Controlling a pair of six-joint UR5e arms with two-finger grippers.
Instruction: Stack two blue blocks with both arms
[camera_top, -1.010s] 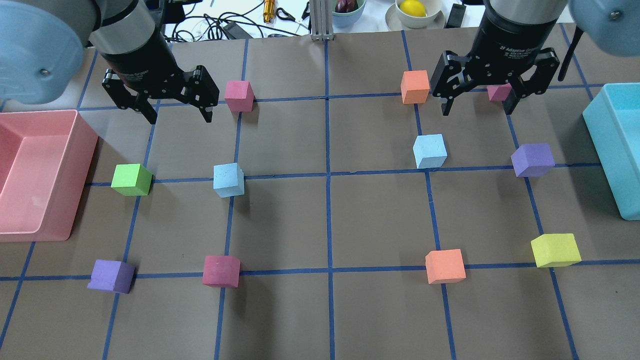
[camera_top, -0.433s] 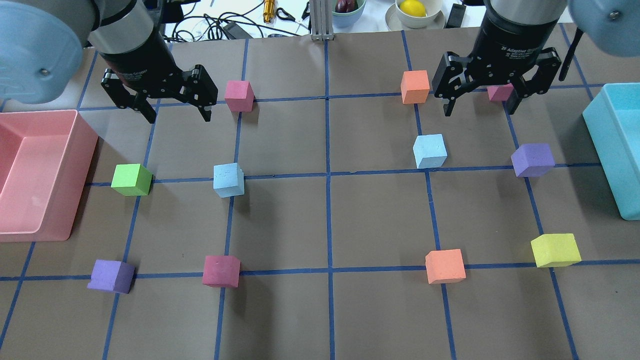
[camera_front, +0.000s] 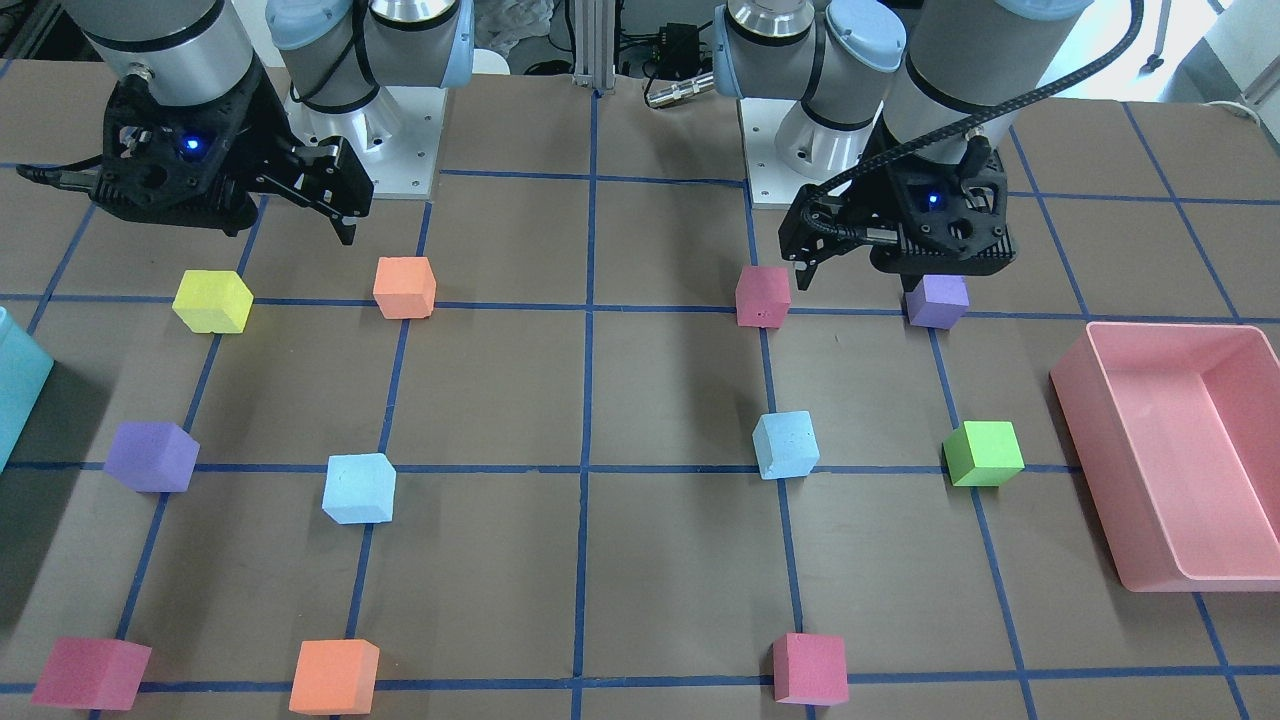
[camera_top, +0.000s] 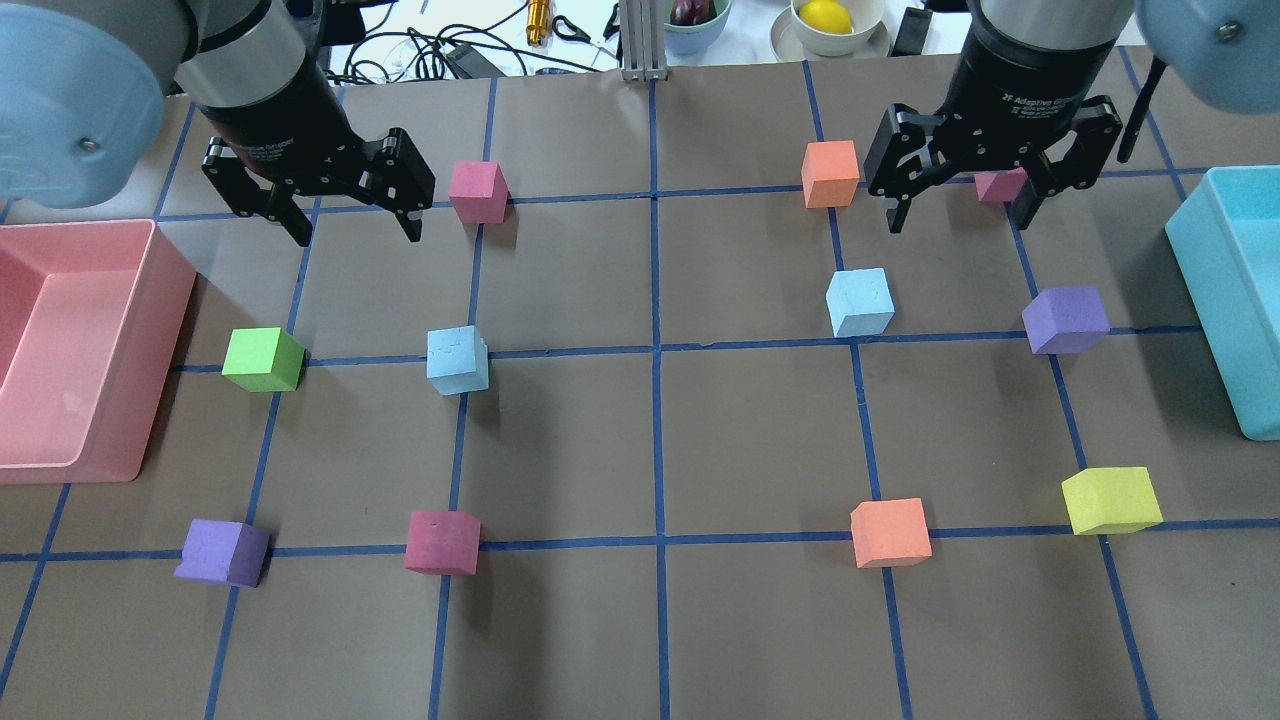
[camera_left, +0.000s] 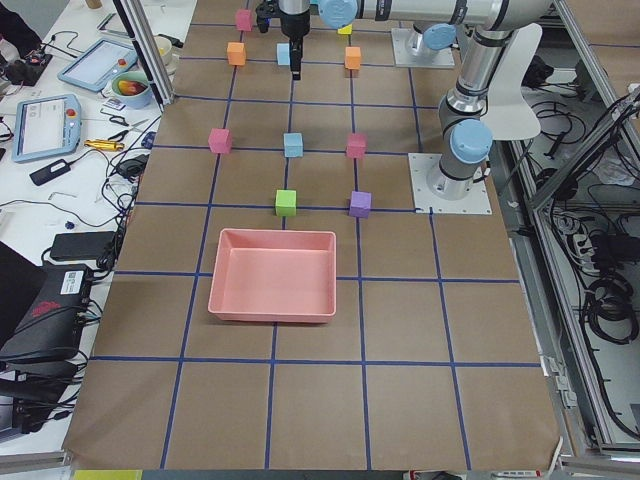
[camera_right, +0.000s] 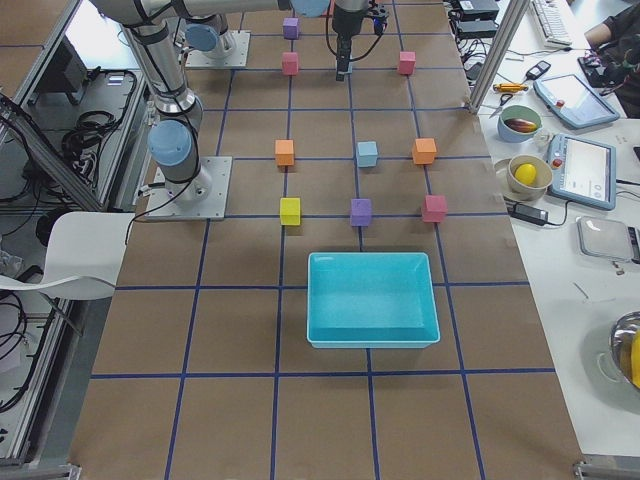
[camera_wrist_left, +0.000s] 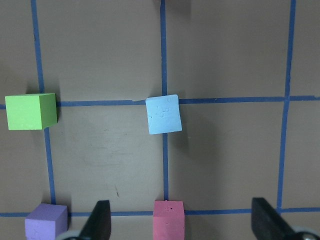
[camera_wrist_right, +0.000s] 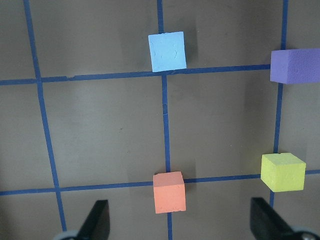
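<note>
Two pale blue blocks sit apart on the table. One (camera_top: 458, 360) is on the left, also in the left wrist view (camera_wrist_left: 164, 114) and the front view (camera_front: 786, 445). The other (camera_top: 860, 302) is on the right, also in the right wrist view (camera_wrist_right: 167, 51) and the front view (camera_front: 359, 488). My left gripper (camera_top: 355, 235) hangs open and empty above the table, beyond and left of the left block. My right gripper (camera_top: 957, 225) hangs open and empty beyond and right of the right block. Both sets of open fingers (camera_wrist_left: 100, 220) (camera_wrist_right: 97, 217) show at the wrist views' bottom edges.
A pink bin (camera_top: 150, 350) stands at the left edge and a teal bin (camera_top: 1220, 300) at the right. Other cubes are scattered on the grid: green (camera_top: 263, 359), pink (camera_top: 478, 191), orange (camera_top: 830, 173), pink, purple (camera_top: 1066, 319), yellow (camera_top: 1110, 500), orange (camera_top: 890, 532), crimson (camera_top: 442, 542), purple (camera_top: 222, 552).
Both grippers have barely moved. They stay open. No block has moved.
</note>
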